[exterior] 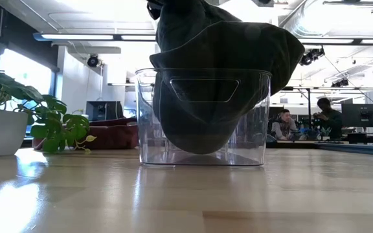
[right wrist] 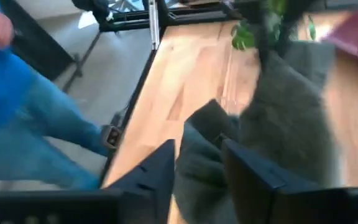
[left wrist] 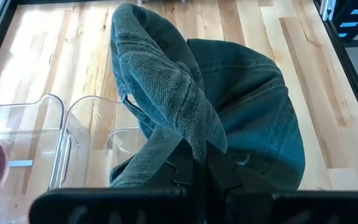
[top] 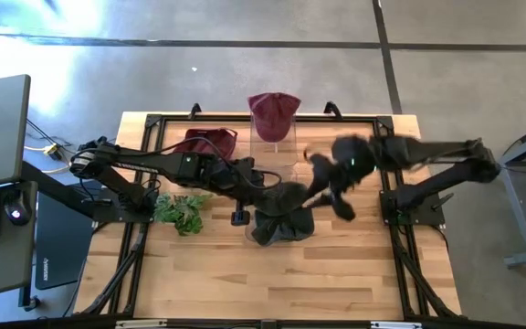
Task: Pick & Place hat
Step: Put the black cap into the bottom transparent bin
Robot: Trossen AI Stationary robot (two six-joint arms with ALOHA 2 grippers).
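Desk: light wood plank top with a black frame around it, sitting on grey concrete floor. Low view looks into an open office: ceiling strip lights, monitors, two people seated at the far right. Right wrist view catches a person in blue beside the desk edge.

On the desk: potted plant left of centre, white pot in the low view. Maroon hat behind it near the back edge. Second maroon hat sits on a clear plastic bin at the back edge, centre.

Clear plastic bin mid-desk, with a cut-out handle slot in its front wall. Dark green hat is draped over the bin rim, its lower part hanging inside and almost reaching the bin floor, the rest bunched above the rim.

Left gripper: reaches in from the left over the bin; jaws pinched together on a fold of the dark green hat's fabric, hat hanging from that pinch.

Right gripper: comes in from the right, above the same hat. Jaws are apart with dark green fabric between the fingers; right wrist view is motion-blurred, so I cannot tell whether they are actually gripping it.

Laptop and keyboard on a side stand to the left of the desk. No readable labels or writing anywhere.
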